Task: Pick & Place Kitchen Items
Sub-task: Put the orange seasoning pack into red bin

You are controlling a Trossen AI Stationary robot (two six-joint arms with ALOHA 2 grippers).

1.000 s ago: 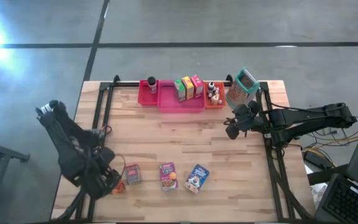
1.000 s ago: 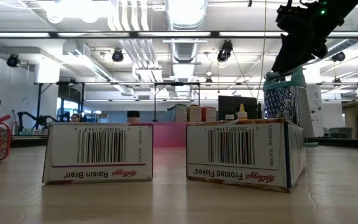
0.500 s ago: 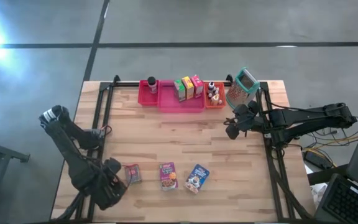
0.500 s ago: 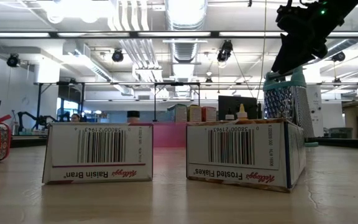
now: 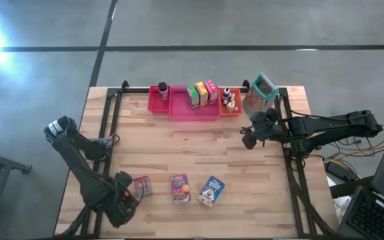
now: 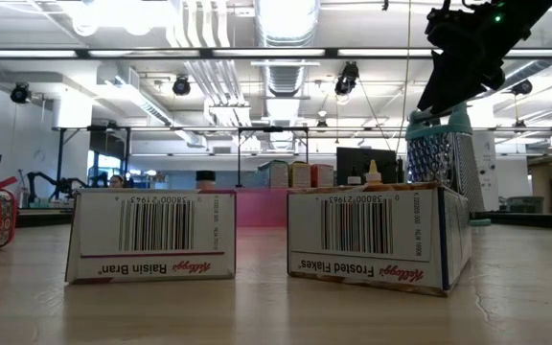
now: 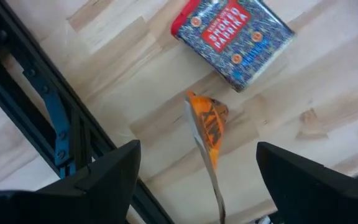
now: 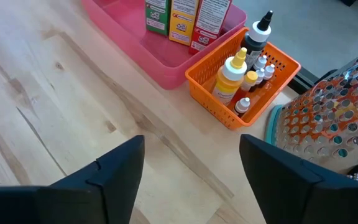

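Note:
My left gripper hangs open, pointing down, at the table's near left. Its fingers stand on either side of an orange wedge that lies on the wood below them, untouched. Just beyond the wedge lies a red-and-blue paprika tin, flat on its side. Right of it lie a Raisin Bran box and a Frosted Flakes box. My right gripper hovers open at the far right, in front of an orange basket of small bottles, with nothing between its fingers.
Along the far edge stand a red bin with a jar, a pink tray holding three small boxes, and the orange basket. A teal-handled grater stands beside the basket. Dark frame rails run down both table sides.
My left gripper has come down and moved toward the table's near edge and a little right, ending over the orange wedge beside the tin. The tin, the boxes and the far trays have stayed in place.

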